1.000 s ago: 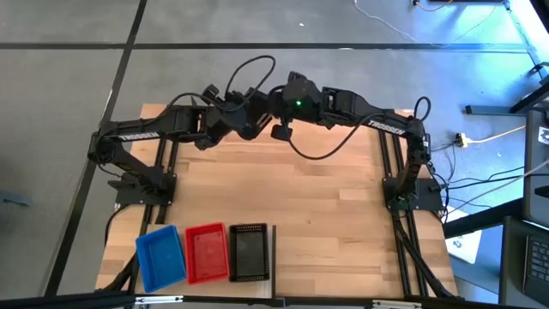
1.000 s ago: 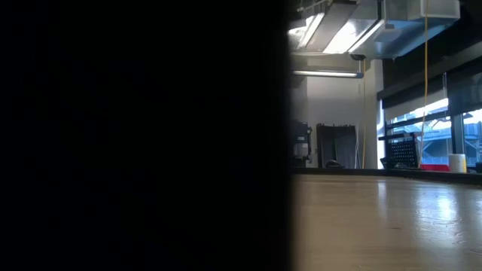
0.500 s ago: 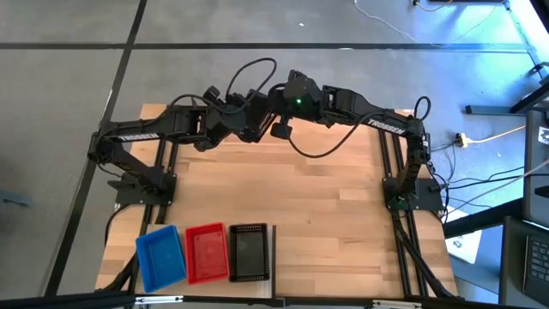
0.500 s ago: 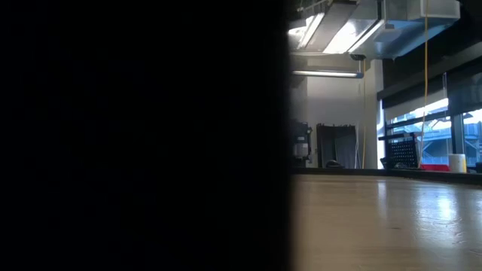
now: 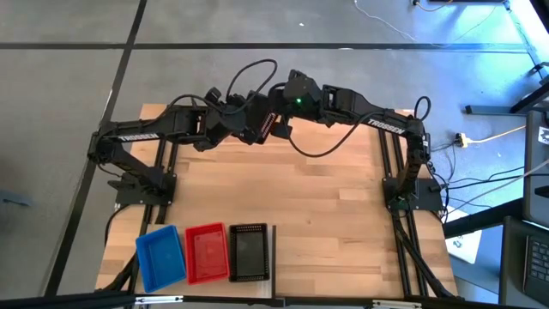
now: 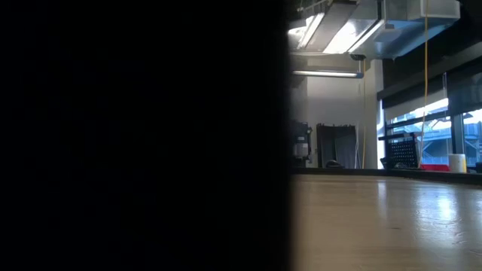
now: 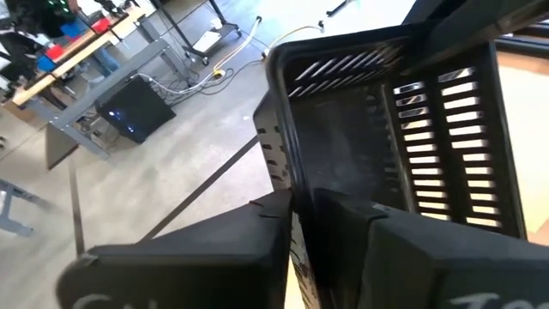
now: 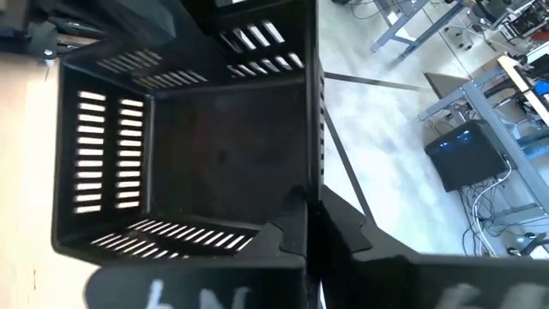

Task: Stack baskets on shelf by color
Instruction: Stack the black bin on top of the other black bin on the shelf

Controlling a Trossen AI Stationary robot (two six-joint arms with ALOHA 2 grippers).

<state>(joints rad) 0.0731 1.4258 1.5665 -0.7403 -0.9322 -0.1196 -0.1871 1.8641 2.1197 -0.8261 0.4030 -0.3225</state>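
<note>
Baskets were seen from the high view in two places: a blue basket (image 5: pixel 160 257), a red basket (image 5: pixel 206 252) and a black basket (image 5: pixel 250 252) lay side by side at the near edge of the tabletop (image 5: pixel 326 206), while another black basket (image 5: pixel 264 125) was held aloft at the far edge between the left gripper (image 5: pixel 249 130) and the right gripper (image 5: pixel 280 120). No pale shelf panel could be made out.

Nothing of the arms was shown in the low view; its left half was blocked by something dark, and only bare tabletop (image 6: pixel 376 218) and the room were seen.

In the left wrist view, the left gripper (image 7: pixel 300 215) was closed narrowly on one wall of the held black basket (image 7: pixel 403 112).

In the right wrist view, the right gripper (image 8: pixel 310 219) was likewise pinched on a wall of that basket (image 8: pixel 197 146).

A handover of a black basket from the left gripper to the right gripper was judged to be the step in hand. The next move would call for it to be brought level over the black basket near the front and lowered squarely, one gripper letting go first.
</note>
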